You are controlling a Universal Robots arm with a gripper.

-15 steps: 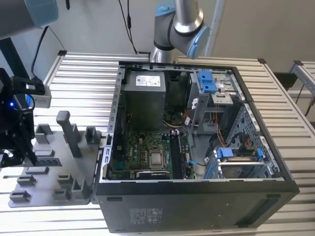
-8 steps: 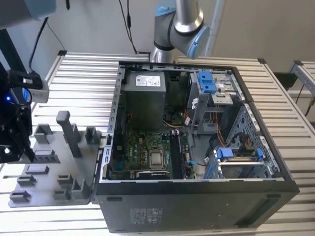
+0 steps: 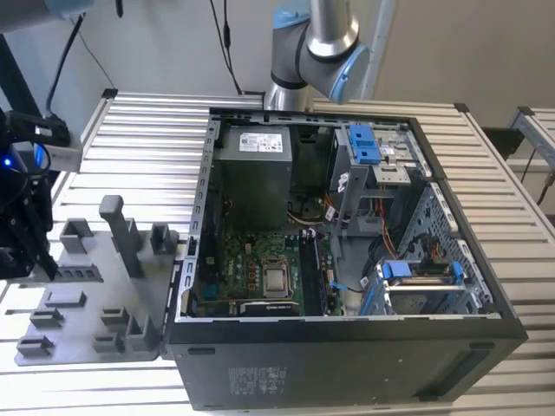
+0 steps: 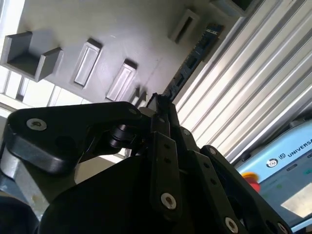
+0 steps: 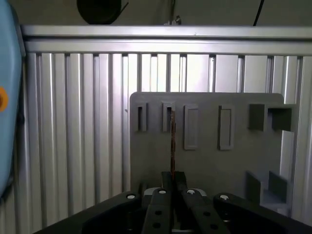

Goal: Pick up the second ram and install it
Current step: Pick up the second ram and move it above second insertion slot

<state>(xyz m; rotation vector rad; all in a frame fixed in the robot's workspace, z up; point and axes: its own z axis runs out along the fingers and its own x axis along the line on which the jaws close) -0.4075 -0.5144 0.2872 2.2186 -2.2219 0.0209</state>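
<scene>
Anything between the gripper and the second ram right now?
Nothing: in both wrist views the gripper sits shut on the second ram, with the grey tray behind.

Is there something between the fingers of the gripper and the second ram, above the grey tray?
Nothing visible stands between them. In the first wrist view the gripper has its fingers shut on the near end of the second ram, one on each flat side, above the grey tray.

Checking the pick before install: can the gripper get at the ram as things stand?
Likely yes. In the first wrist view the jaws of the gripper look shut on the near end of the ram, over the tray, with nothing in between.
</scene>
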